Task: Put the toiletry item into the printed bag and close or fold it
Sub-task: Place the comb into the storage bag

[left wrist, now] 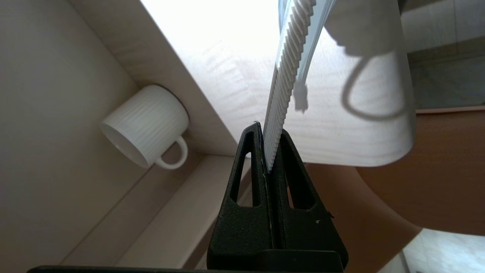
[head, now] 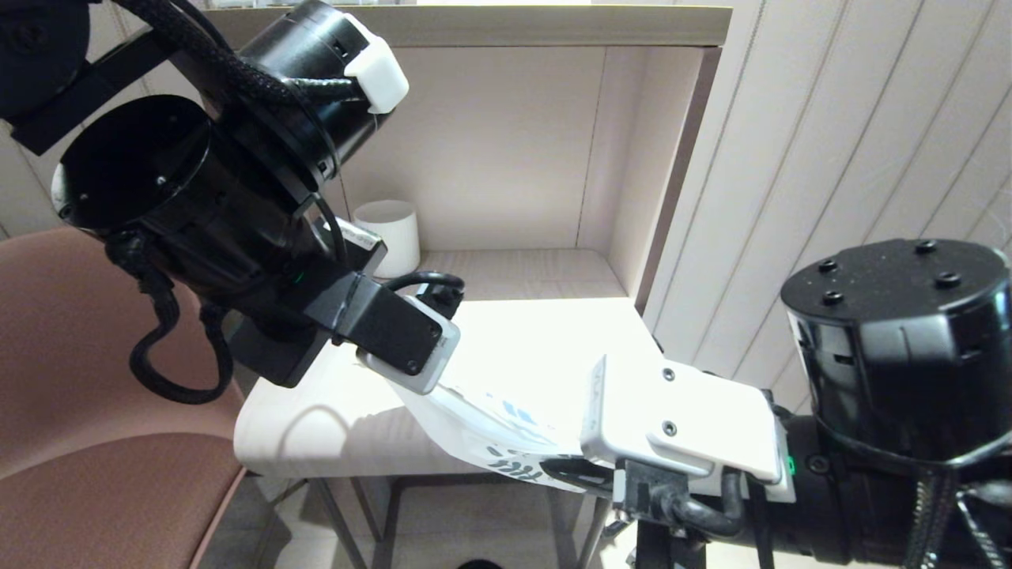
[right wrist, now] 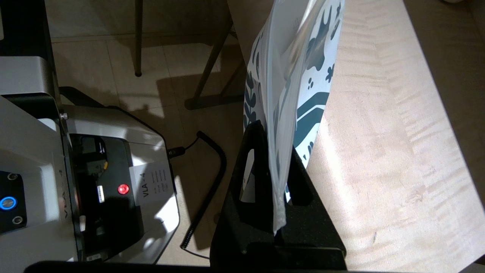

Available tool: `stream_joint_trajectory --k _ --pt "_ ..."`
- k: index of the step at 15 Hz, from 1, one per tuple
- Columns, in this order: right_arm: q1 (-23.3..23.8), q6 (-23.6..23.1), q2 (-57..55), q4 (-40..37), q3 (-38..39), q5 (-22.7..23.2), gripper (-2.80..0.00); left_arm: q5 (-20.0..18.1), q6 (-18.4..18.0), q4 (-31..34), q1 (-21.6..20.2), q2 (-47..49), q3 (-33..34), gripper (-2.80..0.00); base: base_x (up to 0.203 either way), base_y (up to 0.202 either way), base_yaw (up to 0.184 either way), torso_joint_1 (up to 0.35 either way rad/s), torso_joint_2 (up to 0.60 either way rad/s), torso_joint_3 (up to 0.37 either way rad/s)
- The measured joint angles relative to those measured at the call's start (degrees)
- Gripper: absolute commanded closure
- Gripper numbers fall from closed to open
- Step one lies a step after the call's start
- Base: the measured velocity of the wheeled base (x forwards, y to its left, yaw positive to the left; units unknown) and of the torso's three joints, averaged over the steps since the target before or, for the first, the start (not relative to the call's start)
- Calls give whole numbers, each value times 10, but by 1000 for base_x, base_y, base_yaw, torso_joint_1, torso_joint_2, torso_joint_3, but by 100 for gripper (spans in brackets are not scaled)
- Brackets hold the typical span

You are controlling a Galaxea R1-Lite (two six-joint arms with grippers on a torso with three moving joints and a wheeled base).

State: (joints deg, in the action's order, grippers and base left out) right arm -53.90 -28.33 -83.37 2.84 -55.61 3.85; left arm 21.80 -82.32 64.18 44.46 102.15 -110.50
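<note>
The white comb [left wrist: 284, 76] stands out of my left gripper [left wrist: 269, 129], which is shut on its toothed end above the table. Its far end runs toward a thin pale edge of the printed bag [left wrist: 308, 53]. In the head view the comb and the left fingers are hidden under the left wrist. The printed bag [head: 490, 431] stretches from beneath that wrist to the table's front edge. My right gripper [right wrist: 274, 142] is shut on the bag's [right wrist: 288, 76] edge, so the blue-leaf end hangs partly off the table.
A white ribbed mug [head: 389, 235] stands at the back left corner, inside the shelf alcove [head: 514, 142]. The pale wooden table [head: 545, 332] ends just before my right wrist. A brown chair [head: 95, 411] sits left of the table. The robot's base [right wrist: 113, 170] is below.
</note>
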Motion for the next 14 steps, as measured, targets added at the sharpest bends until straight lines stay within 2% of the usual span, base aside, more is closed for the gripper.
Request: stream_joint_trajectory --k 7,11,14 --pt "-1 1 3 0 5 1 0 1 4 0 15 8 1 0 0 0 0 0 0 0" --pt "-1 3 8 0 8 1 0 2 20 14 20 9 2 0 0 0 0 0 0 0" --pt "-2 3 10 0 8 1 0 15 25 8 25 10 2 0 0 0 0 0 0 0"
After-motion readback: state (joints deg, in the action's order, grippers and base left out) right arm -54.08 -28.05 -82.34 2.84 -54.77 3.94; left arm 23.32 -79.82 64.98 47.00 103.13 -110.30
